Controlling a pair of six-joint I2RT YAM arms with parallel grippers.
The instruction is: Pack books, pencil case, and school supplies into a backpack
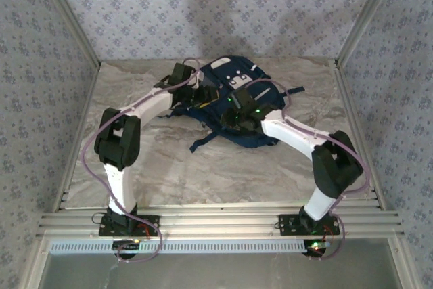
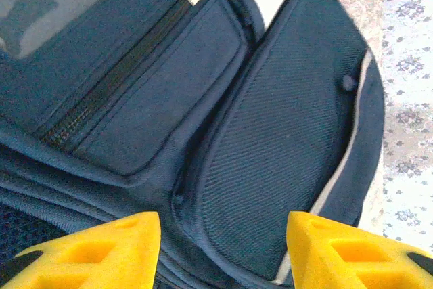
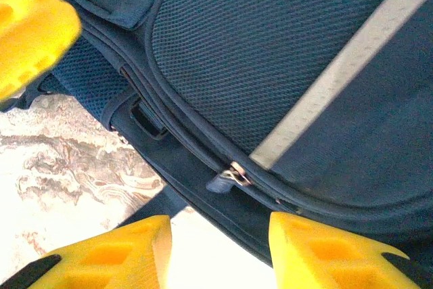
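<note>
Your left gripper hovers over the backpack's left side. Its fingers are spread wide with nothing between them, above the seam where the front pocket meets the mesh side pocket. Close there and you'd likely pinch loose cloth and drag the whole bag. The backpack lies flat on the table, and its main zipper looks shut. Your right gripper hangs over the backpack's near-right edge, also wide and empty, with the zipper pull just ahead of its fingers. That pull is small and lies flat, so a slightly off close could miss it or snag the strap loop beside it. The grippers sit close together and could bump.
</note>
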